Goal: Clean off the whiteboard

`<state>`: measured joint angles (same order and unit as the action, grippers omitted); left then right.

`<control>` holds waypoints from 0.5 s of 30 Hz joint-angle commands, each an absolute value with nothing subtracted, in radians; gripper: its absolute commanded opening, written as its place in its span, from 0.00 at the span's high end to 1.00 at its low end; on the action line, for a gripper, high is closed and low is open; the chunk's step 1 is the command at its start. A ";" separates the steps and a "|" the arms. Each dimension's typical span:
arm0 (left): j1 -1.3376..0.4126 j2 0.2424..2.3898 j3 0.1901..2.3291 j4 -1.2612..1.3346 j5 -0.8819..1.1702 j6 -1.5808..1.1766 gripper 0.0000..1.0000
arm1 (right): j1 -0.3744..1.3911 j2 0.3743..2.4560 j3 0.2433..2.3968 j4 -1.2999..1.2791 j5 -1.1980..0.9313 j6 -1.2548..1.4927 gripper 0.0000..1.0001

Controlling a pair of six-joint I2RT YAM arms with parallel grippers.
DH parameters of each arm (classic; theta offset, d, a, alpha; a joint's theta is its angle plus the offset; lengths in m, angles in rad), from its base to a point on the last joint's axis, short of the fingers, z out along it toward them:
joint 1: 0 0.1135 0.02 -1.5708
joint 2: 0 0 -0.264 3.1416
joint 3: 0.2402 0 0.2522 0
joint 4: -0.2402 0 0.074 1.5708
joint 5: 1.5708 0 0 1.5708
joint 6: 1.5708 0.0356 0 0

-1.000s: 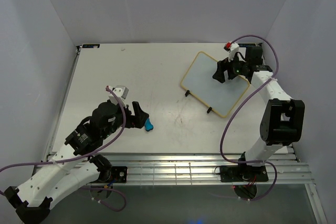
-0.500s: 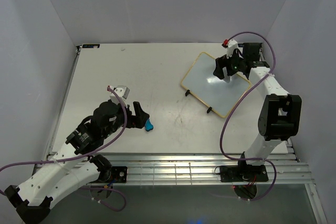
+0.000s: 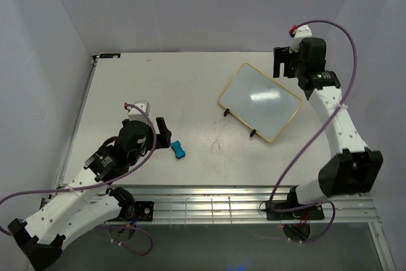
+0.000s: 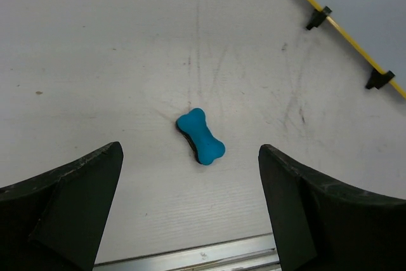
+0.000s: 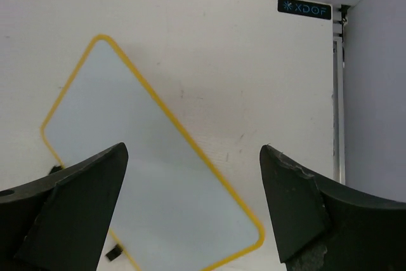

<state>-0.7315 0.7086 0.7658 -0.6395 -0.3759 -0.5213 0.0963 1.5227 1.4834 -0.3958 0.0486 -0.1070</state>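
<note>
Pale grey walls close in a white tabletop, and a small dark label sits at its far left corner. From above, the whiteboard lies in the far right part of the tabletop, turned at an angle to the edges, its face plain white inside a thin yellow frame. The right end effector hangs by the far right corner, just past the board's far corner and apart from it, jaws spread. The left end effector is raised well above the tabletop near the near edge, left of centre, also spread, with a blue bone-shaped eraser just beside it on the tabletop.

From the left wrist, the two dark fingers stand wide apart with nothing between them. The eraser lies flat ahead of them on the scuffed surface, untouched. One yellow-framed corner of the whiteboard shows at the upper right, with two black stand feet along its edge.

From the right wrist, the fingers are again wide apart and hold nothing. Below them lies the whiteboard, diagonal, its face unmarked; the label reads XDOF beside a corner of the tabletop.
</note>
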 commanded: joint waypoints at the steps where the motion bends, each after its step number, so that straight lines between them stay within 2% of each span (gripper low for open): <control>1: -0.694 0.742 0.825 -0.660 -0.512 -0.528 0.02 | 0.211 1.284 1.378 -0.428 0.216 0.020 0.10; 3: -0.657 0.790 0.859 -0.646 -0.494 -0.506 0.02 | 0.241 1.160 1.289 -0.475 0.222 0.046 0.10; 8: -0.638 0.827 1.006 -0.675 -0.597 -0.489 0.02 | 0.270 0.854 1.119 -0.524 0.224 0.086 0.10; 11: -0.637 0.844 1.060 -0.675 -0.655 -0.447 0.02 | 0.272 0.718 1.042 -0.590 0.242 0.074 0.10; 15: -0.600 0.890 1.037 -0.597 -0.660 -0.382 0.02 | 0.272 0.646 1.000 -0.699 0.296 0.061 0.10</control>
<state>-0.6350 0.8509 1.0409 -0.6285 -0.6167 -0.4458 0.2745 0.6693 1.0183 -0.6147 0.2337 0.0532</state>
